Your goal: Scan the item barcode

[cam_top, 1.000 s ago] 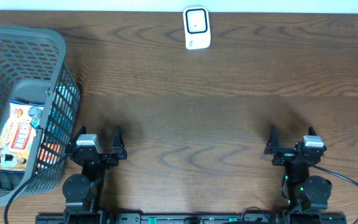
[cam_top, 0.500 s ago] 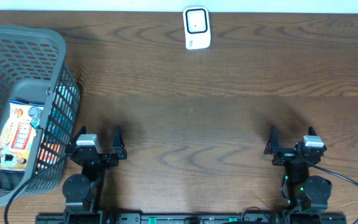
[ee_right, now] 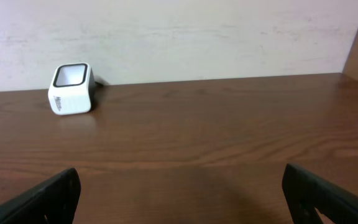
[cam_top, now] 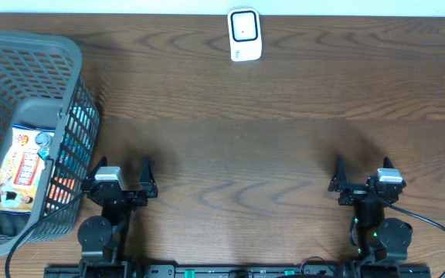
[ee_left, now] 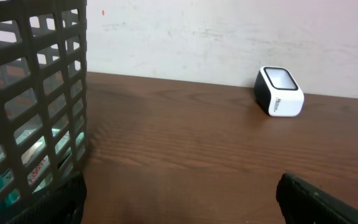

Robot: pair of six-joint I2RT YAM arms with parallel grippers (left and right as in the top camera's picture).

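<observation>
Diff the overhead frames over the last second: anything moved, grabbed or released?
Nothing visibly changed. The left gripper and right gripper stay open and empty at the near edge, the colourful printed packet is still in the grey plastic mesh basket, and the white box-shaped barcode scanner remains at the far edge.

Looks like a mock shop checkout in a lab: white barcode scanner [cam_top: 245, 35] on a bare wooden table [cam_top: 284, 139], grey plastic shopping basket [cam_top: 79, 108] holding snack packets [cam_top: 23, 166], plain pale wall [ee_right: 197, 31] behind.
</observation>
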